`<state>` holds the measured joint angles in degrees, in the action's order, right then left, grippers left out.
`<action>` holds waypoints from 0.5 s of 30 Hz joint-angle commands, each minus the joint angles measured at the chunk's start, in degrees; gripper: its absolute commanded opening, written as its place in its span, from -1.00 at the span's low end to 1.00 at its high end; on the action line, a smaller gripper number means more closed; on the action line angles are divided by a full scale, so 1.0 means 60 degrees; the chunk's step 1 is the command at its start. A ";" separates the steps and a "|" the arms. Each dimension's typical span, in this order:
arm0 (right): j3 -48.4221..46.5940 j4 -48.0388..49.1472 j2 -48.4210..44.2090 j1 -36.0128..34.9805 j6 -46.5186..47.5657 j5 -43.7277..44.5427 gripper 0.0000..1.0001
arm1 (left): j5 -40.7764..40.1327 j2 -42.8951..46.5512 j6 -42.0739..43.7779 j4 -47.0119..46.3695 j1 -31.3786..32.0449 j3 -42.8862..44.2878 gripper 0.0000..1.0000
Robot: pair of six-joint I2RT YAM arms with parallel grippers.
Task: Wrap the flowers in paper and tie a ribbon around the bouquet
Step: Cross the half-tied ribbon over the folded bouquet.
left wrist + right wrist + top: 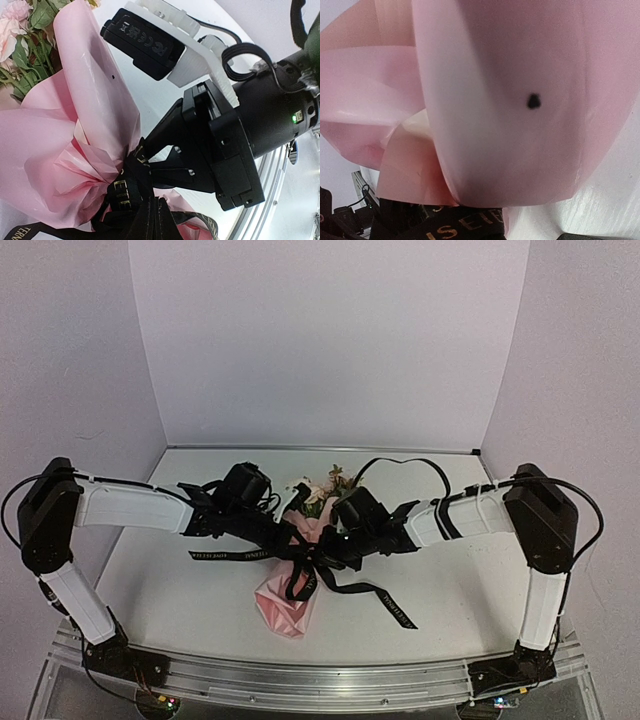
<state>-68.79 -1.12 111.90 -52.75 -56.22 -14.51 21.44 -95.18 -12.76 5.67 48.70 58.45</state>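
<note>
**Soft bouquet (292,585) lying on the worktop (170,590), cinched waist directly between two closed hands.**
The left hand (285,538) has its fingers pressed together just beside the knot; whether any ribbon (385,602) lies between them cannot be told. The right hand (330,543), opposite it, pinches the ribbon at the knot. The paper (283,608) looks thin, light and easily crushed. The flowers (320,488) beyond both hands look fragile, and the ribbon seems limp and probably slick. The safest holds are likely the ribbon tails trailing under each hand, or the waist, never the blooms.
</note>
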 commanded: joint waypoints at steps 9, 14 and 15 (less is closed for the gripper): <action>0.0719 0.2865 -0.0860 -0.0007 0.0373 0.0042 -1.00 | 0.0398 0.0385 -0.0344 -0.0693 -0.0316 -0.0031 -1.00; 0.0646 0.2921 -0.0668 -0.0004 0.0412 0.0023 -1.00 | 0.0683 0.0396 -0.0319 -0.0787 -0.0352 -0.0131 -1.00; 0.0635 0.3011 -0.0606 -0.0005 0.0443 0.0000 -1.00 | 0.0763 0.0426 -0.0319 -0.0839 -0.0352 -0.0177 -1.00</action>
<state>-64.79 13.15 109.14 -52.75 -54.75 -14.50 23.46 -94.76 -14.73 3.78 46.85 58.29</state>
